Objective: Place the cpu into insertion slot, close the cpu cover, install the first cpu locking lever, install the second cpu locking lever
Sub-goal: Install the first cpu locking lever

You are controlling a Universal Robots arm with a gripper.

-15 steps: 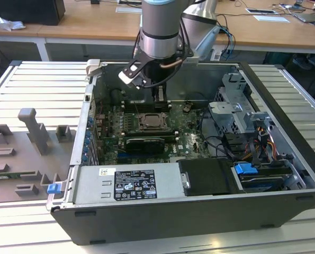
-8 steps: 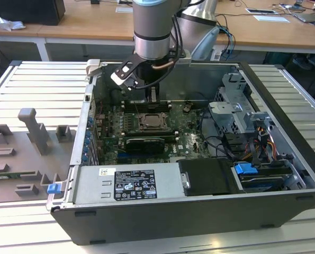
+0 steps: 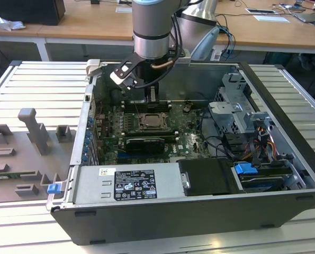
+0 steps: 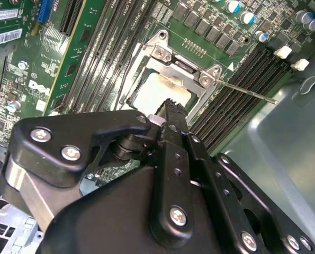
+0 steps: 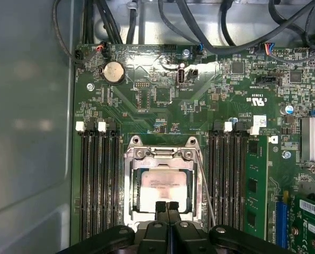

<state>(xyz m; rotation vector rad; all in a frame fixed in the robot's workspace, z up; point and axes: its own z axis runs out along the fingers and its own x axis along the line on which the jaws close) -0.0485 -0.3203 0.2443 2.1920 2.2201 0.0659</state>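
Cpu (image 5: pixel 162 185) sits in the socket (image 5: pixel 191 141). Its pale, blotchy silvery face shows through the window of the cpu cover (image 5: pixel 132 185), which lies flat over it. By my read you're at the lever stage: one thin wire locking lever (image 5: pixel 206 185) angles out beside the socket and looks unlatched. The tool (image 5: pixel 168 207) hangs over the socket's edge, fingers pressed together, gripping nothing. I judge the lever work calls for a steady push on a springy rod, then a tuck under its catch.
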